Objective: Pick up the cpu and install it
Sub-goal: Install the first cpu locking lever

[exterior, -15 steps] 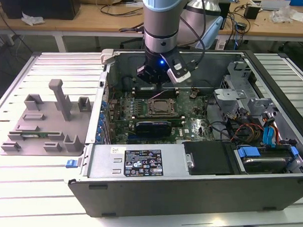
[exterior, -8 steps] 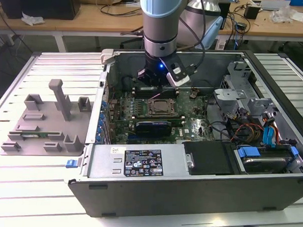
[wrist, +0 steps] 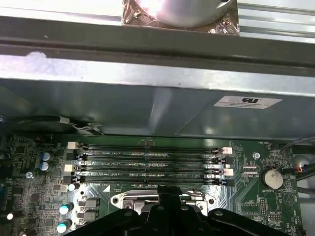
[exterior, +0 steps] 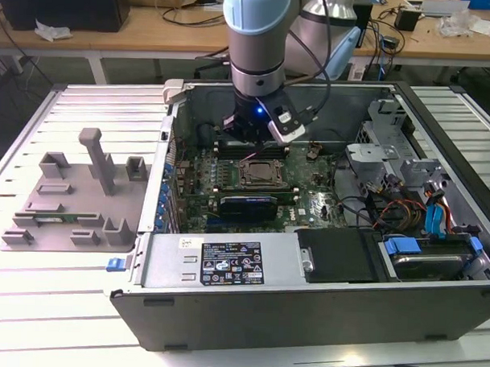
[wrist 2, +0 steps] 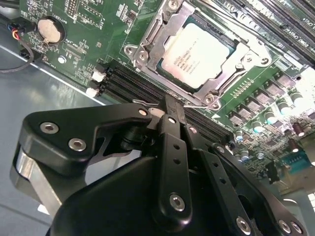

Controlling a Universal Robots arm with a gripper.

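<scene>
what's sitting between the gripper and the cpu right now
In the second wrist view, the cpu sits in its socket frame. Between it and the gripper lie the frame's near edge and a row of empty black memory slots.

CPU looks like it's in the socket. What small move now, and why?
Probably lift the claw straight up a little. The cpu lies flat inside the socket frame, and the claw sits beside it over the memory slots with nothing in it.
</scene>
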